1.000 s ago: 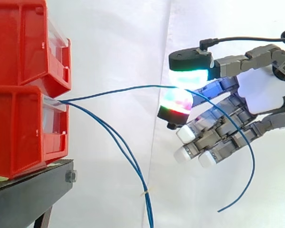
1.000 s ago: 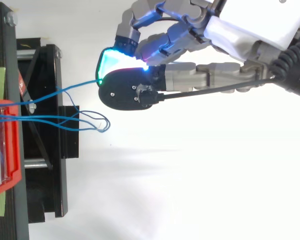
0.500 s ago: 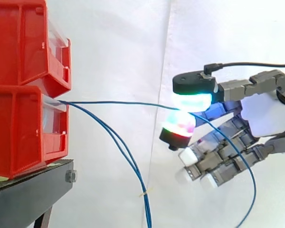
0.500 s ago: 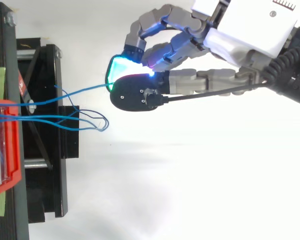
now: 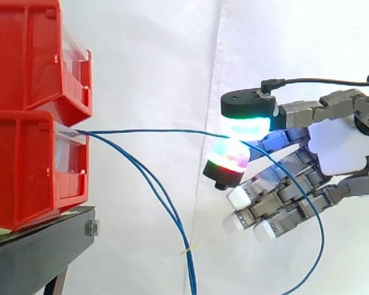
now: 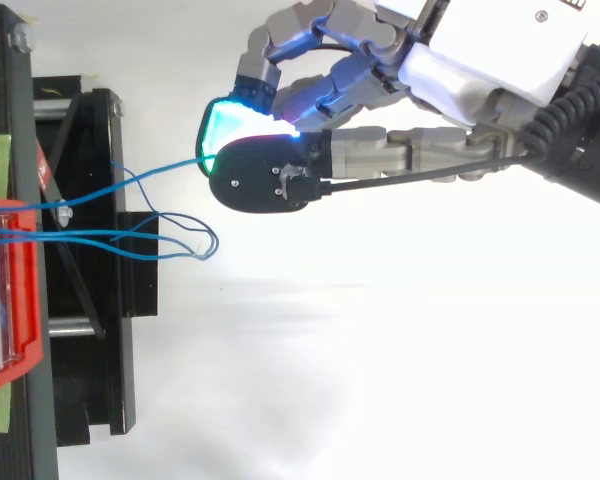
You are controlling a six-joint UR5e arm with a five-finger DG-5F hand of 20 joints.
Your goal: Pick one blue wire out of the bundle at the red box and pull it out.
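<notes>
Robot hand [image 5: 341, 147] sits level, fingertips aimed at the red bins, and it has one blue wire [image 5: 154, 131] nipped between two glowing pads. The upper pad [image 5: 246, 128] shines cyan-green, and the pad under it [image 5: 229, 157] shows red and green. The remaining fingers curl loosely beneath, and their white tips [image 5: 238, 196] touch nothing.

From the pinch, the wire runs almost straight and level away from the fingertips to the front lip of the lower red bin [image 5: 24, 166], well apart from the robot hand. On the palm side of the pinch, the same wire arcs down across the curled fingers and ends free below the palm. Seen from above, it leaves the green-lit pads and crosses over the black stand [image 6: 90, 300] towards that bin.

Two other blue wires [image 5: 160, 200] leave the same bin opening and droop down between the bin and the fingertips. They hang lower than the pinch and are bound together by a small pale tie near the bottom. From above, they form a small loop just beyond the pads.

An upper red bin [image 5: 24, 55] is stacked on the lower one, and a white curtain [image 5: 154, 61] hangs behind it all.
</notes>
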